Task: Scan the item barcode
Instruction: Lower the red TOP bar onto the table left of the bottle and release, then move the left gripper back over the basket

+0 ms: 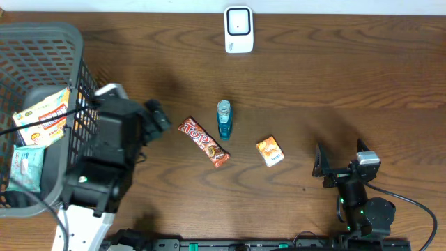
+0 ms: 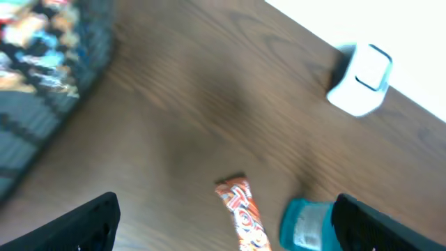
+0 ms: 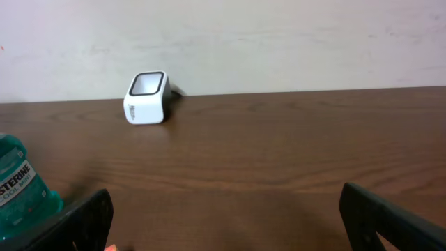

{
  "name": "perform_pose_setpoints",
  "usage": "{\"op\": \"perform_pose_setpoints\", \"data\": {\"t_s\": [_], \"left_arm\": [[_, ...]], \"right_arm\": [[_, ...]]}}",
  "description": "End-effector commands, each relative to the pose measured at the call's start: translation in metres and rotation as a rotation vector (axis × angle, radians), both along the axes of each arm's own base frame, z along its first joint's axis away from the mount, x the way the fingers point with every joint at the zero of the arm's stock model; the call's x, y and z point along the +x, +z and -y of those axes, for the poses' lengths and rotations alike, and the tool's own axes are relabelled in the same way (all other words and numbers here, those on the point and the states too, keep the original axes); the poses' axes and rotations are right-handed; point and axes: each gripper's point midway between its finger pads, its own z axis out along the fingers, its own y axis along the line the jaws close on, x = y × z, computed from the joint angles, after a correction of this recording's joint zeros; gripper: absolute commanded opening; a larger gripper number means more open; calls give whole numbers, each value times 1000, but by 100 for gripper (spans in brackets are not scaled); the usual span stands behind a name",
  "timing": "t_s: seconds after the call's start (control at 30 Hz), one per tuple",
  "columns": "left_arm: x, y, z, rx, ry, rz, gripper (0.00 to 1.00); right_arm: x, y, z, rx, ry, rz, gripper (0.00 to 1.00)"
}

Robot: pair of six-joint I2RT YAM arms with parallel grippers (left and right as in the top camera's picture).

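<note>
A white barcode scanner [image 1: 238, 30] stands at the table's far edge, also visible as the scanner [image 2: 360, 79] and the scanner [image 3: 147, 97] in the wrist views. Three items lie mid-table: an orange candy bar [image 1: 203, 141], a teal mouthwash bottle [image 1: 224, 118] and a small orange packet [image 1: 270, 150]. My left gripper [image 1: 155, 117] is open and empty, just left of the candy bar. In its wrist view the gripper [image 2: 226, 203] frames the candy bar [image 2: 242, 213] and the bottle [image 2: 305, 224]. My right gripper [image 1: 340, 157] is open and empty, right of the packet.
A grey mesh basket [image 1: 75, 49] at the far left holds several packaged goods. The left arm's body [image 1: 104, 160] sits beside it. In the right wrist view the bottle [image 3: 17, 189] shows at the left edge, with bare wood between my open gripper [image 3: 226, 199].
</note>
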Motion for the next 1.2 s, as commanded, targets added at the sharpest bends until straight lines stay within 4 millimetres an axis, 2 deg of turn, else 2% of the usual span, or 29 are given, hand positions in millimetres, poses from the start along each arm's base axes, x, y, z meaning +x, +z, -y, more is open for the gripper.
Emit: {"op": "perform_pose_setpoints", "data": {"t_s": [0.0, 0.3, 0.63, 0.77, 0.93, 1.17], "left_arm": [[0, 19, -21, 29, 46, 25, 97], [-7, 47, -64, 28, 196, 53, 97], [-27, 109, -95, 27, 312, 139, 97], [-34, 124, -105, 30, 352, 145, 97], [-34, 125, -120, 33, 410, 101, 98], [-28, 106, -134, 22, 457, -14, 97]], "right_arm": [[0, -2, -2, -8, 10, -5, 99], [0, -2, -2, -8, 10, -5, 99], [0, -2, -2, -8, 10, -5, 99], [0, -2, -2, -8, 10, -5, 99], [0, -2, -2, -8, 10, -5, 99], [0, -2, -2, -8, 10, -5, 99]]}}
